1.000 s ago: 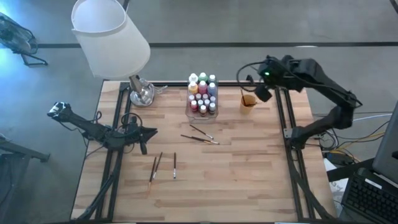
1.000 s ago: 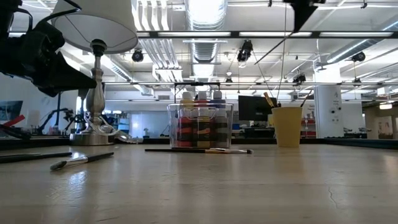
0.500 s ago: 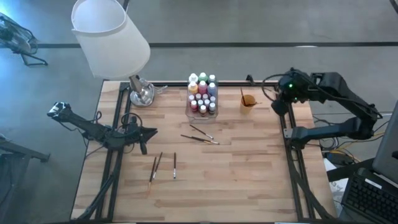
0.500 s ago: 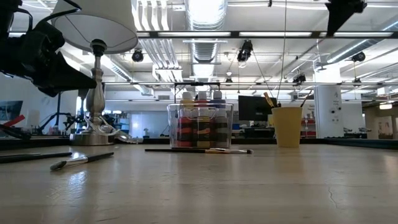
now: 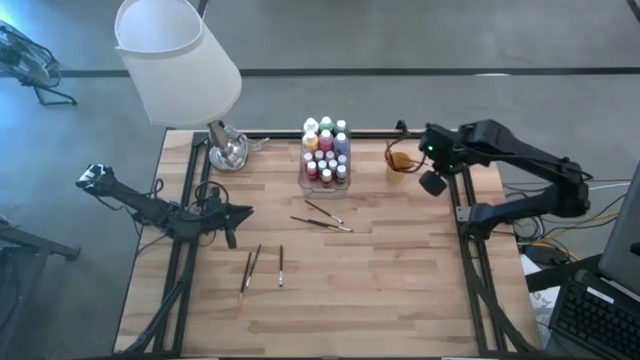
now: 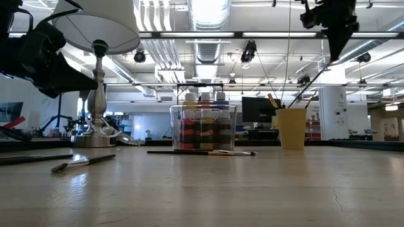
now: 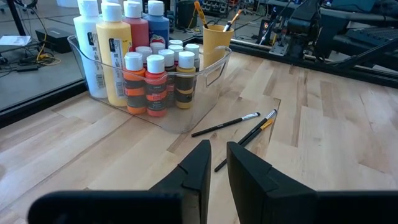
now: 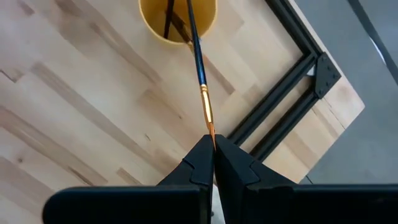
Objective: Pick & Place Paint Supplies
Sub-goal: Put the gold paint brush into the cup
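Note:
My right gripper point(image 8: 212, 144) hangs over the table's far right, shut on a thin dark-handled paintbrush point(image 8: 198, 59). The brush slants down to the small orange cup point(image 5: 400, 161), where another brush stands. A clear box point(image 5: 326, 158) at the far middle holds the white-capped paint bottles point(image 7: 155, 74). Two brushes point(image 5: 322, 218) lie flat in front of the box and three more point(image 5: 262, 266) nearer the left. My left gripper point(image 7: 217, 163) is held still well above the table at its left side, its fingers a narrow gap apart with nothing between them. My right gripper pinches the brush between its two fingers just behind the copper ferrule point(image 8: 209, 124), at the bristle end. The fingers come from above, pointing steeply down. The brush hangs slanting below them, and its dark handle end point(image 8: 188, 18) lies over the cup's mouth.
A lamp with a white shade point(image 5: 178, 58) stands on a metal foot point(image 5: 228, 152) at the far left corner. Black frame rails point(image 5: 468, 230) run along the table's left and right sides. Bare wood lies across the near half of the table point(image 5: 380, 300).
My right gripper has swung from beside the cup toward the table's right edge, then come down and back toward the cup, tipping to point more steeply down. It has stayed shut on the brush, which now slants down to the cup.

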Controlling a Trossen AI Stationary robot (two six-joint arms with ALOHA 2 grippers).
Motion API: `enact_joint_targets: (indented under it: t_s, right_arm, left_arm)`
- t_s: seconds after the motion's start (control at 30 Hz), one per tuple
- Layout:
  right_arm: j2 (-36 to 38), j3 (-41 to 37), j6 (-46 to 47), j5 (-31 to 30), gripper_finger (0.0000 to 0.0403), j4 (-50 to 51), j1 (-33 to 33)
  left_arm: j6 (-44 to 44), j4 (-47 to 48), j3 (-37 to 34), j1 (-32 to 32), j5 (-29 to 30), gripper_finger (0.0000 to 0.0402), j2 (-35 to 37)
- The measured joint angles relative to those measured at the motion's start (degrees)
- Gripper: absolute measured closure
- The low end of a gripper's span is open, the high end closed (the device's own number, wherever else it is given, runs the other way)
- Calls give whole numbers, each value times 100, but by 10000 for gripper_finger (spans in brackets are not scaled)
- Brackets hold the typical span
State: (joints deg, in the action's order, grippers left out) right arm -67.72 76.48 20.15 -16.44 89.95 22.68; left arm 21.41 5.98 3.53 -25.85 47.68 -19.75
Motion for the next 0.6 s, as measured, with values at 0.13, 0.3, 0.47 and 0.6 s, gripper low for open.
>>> enact_joint_targets:
  t_s: [0.13, 0.3, 0.47, 0.6]
  right_arm:
    - [-317, 239, -2, -1, 395, 0, 0]
    - [-720, 336, -8, 59, 395, 6, 0]
    - [-1099, 356, -84, 136, 395, 5, 0]
    - [-1351, 355, -86, 153, 395, 6, 0]
  left_arm:
    - [0, 2, 0, 0, 0, 346, 0]
    - [-1, 2, 0, 0, 0, 344, 0]
    - [-1, 2, 0, 0, 2, 346, 0]
    - [2, 2, 0, -2, 0, 344, -2]
